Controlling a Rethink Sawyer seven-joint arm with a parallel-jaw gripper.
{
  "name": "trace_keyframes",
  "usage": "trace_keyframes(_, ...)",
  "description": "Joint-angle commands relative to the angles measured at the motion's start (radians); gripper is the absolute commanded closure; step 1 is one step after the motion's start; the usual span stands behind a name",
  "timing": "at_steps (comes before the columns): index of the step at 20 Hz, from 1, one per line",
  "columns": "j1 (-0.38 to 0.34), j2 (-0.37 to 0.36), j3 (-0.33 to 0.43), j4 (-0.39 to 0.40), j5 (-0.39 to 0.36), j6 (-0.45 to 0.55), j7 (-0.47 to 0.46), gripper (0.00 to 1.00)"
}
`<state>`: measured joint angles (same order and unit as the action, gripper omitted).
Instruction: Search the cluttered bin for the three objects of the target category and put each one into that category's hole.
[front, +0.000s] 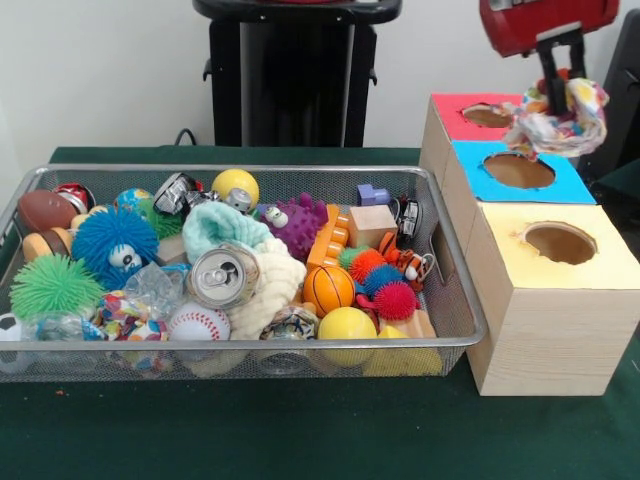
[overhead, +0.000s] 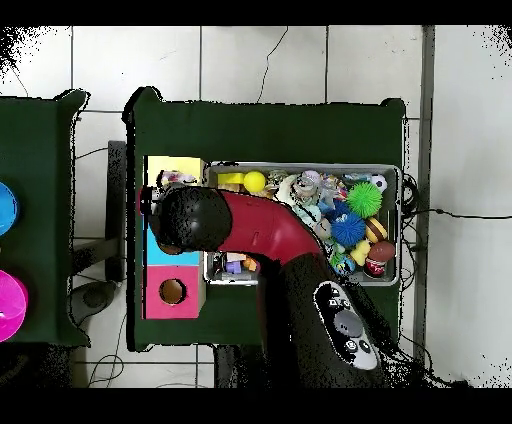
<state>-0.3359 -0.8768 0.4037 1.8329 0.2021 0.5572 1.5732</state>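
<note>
My gripper (front: 558, 88) is at the upper right of the front view, shut on a white cloth with multicoloured spots (front: 562, 122). The cloth hangs bunched above the row of boxes, over the yellow surround, near its edge with the blue one. The yellow-surround hole (front: 560, 242) tops the nearest wood-grain box, in front of and below the cloth. The wire-mesh bin (front: 455, 300) stands left of the boxes, full of toys. In the overhead view the arm (overhead: 270, 230) covers the gripper; the yellow box (overhead: 172, 166) shows just past it. A spotted piece (front: 122, 312) lies at the bin's front left, partly under clear plastic.
The blue-surround hole (front: 518, 171) and the red-surround hole (front: 487, 116) lie behind the yellow one. The bin holds a drink can (front: 222, 276), a baseball (front: 198, 322), a small basketball (front: 328, 288), spiky balls, yellow balls and a cream rope (front: 272, 290). The robot's pedestal (front: 292, 75) stands behind.
</note>
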Motion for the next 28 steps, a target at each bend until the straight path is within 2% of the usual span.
trace_keyframes(1,0.009,0.052,-0.063,-0.081,0.006,-0.005,0.195,1.0)
trace_keyframes(6,0.024,0.067,-0.088,-0.111,-0.032,-0.041,0.171,1.0)
trace_keyframes(12,0.054,0.096,-0.143,-0.146,-0.086,-0.022,0.144,1.0)
trace_keyframes(16,0.059,0.109,-0.158,-0.132,-0.101,-0.066,0.129,1.0)
trace_keyframes(20,0.084,0.131,-0.189,-0.132,-0.11,-0.102,0.16,1.0)
trace_keyframes(24,0.124,0.144,-0.228,-0.131,-0.12,-0.093,0.189,1.0)
trace_keyframes(28,0.167,0.168,-0.263,-0.138,-0.106,-0.122,0.23,1.0)
